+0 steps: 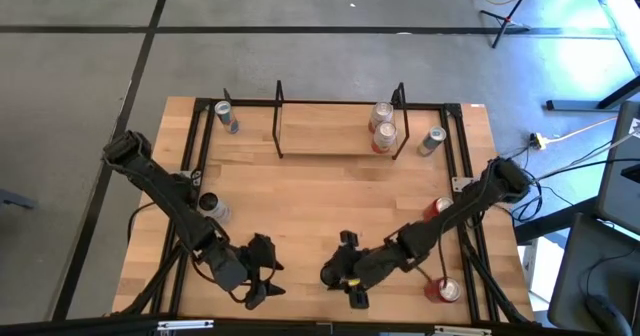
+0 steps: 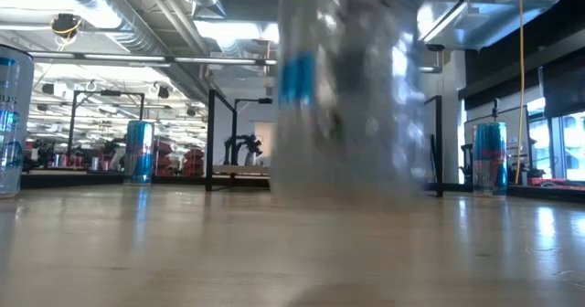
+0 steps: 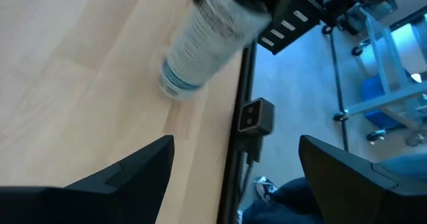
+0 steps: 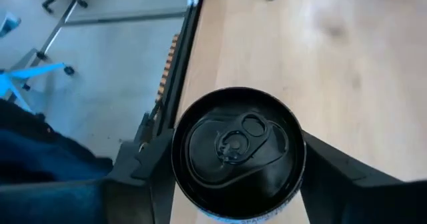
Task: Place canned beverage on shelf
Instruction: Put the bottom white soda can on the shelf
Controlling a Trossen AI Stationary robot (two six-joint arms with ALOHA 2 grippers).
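A silver can (image 4: 237, 147) with a dark top is held upright near the table's front edge, between the fingers of my right gripper (image 1: 340, 274). The left wrist view shows its printed wall (image 3: 200, 44), and it looms blurred close to the low camera (image 2: 352, 88). My left gripper (image 1: 262, 276) hovers open to the left of it, its fingers (image 3: 133, 174) holding nothing. The shelf (image 1: 330, 144), a narrow plank between two black wire frames, stands at the table's far side. Two cans (image 1: 383, 126) stand at its right end. My right gripper pinches the can by its upper wall, just under the rim (image 4: 177, 161), with one finger on each side. The fingers slant down at it from the table's right. The can is upright, and its base (image 3: 175, 87) is lifted clear of the table.
Loose cans (image 1: 443, 291) stand at the far left (image 1: 226, 114), beside the shelf's right end (image 1: 432, 139), by the left arm (image 1: 212, 207) and by the right arm (image 1: 440, 208). Black rails (image 1: 200, 146) run along the table's sides.
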